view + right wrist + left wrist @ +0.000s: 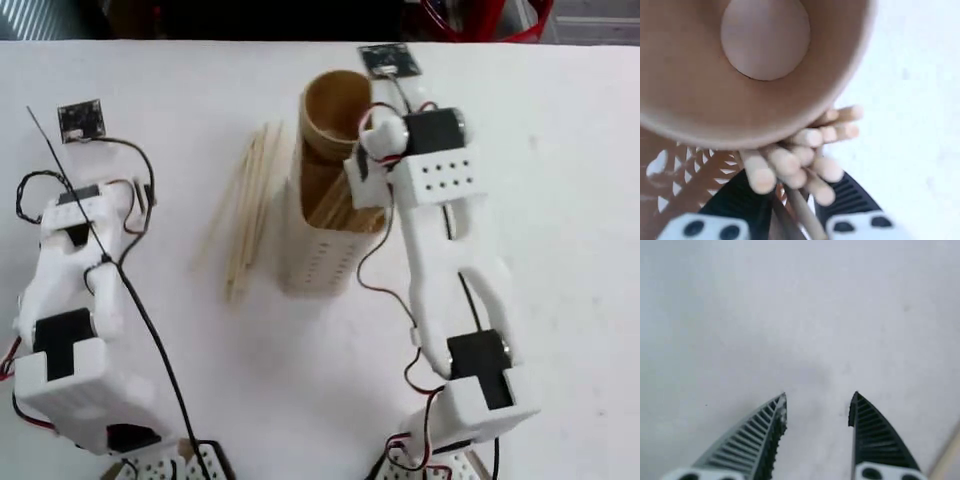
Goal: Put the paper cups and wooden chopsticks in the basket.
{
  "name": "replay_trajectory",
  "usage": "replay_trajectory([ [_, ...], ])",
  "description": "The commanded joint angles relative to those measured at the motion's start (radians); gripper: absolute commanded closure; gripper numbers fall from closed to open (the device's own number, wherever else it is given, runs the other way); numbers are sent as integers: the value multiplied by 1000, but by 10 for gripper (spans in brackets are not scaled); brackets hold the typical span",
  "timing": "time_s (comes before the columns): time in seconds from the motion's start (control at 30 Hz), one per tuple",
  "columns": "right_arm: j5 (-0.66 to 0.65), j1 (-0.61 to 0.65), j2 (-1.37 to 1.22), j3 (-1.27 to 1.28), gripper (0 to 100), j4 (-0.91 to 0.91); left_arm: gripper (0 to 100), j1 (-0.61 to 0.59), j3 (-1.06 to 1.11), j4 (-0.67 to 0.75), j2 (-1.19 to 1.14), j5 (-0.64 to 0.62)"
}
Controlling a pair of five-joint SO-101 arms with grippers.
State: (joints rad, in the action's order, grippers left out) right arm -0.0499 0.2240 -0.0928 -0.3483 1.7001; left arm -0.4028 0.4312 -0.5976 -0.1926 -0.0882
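Observation:
A tall cream perforated basket stands mid-table with a brown paper cup in its mouth and wooden chopsticks leaning inside. My right gripper is at the basket's rim. In the right wrist view, the right gripper has its black fingers closed around a bundle of chopsticks, just below the cup and beside the basket lattice. Several loose chopsticks lie on the table left of the basket. My left gripper is open over bare white table.
The left arm is folded back at the table's left side, with a black cable trailing across it. The white table has free room to the right of the right arm and in front of the basket.

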Motion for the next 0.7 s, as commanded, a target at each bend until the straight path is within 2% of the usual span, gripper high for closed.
replay_trajectory([
  [0.0,-43,-54,67,-12,985,16,789,-10,-46,-3,7,9],
  [0.33,-6,-19,64,11,971,16,789,-7,-48,-3,7,9],
  [0.4,6,25,70,23,914,16,789,-7,-48,-3,7,9],
  [0.53,40,108,102,21,739,18,789,-5,-46,-3,7,9],
  [0.6,48,143,131,20,721,16,789,-5,-46,-3,7,11],
  [0.67,49,173,165,20,743,16,789,-4,-46,-3,7,11],
])
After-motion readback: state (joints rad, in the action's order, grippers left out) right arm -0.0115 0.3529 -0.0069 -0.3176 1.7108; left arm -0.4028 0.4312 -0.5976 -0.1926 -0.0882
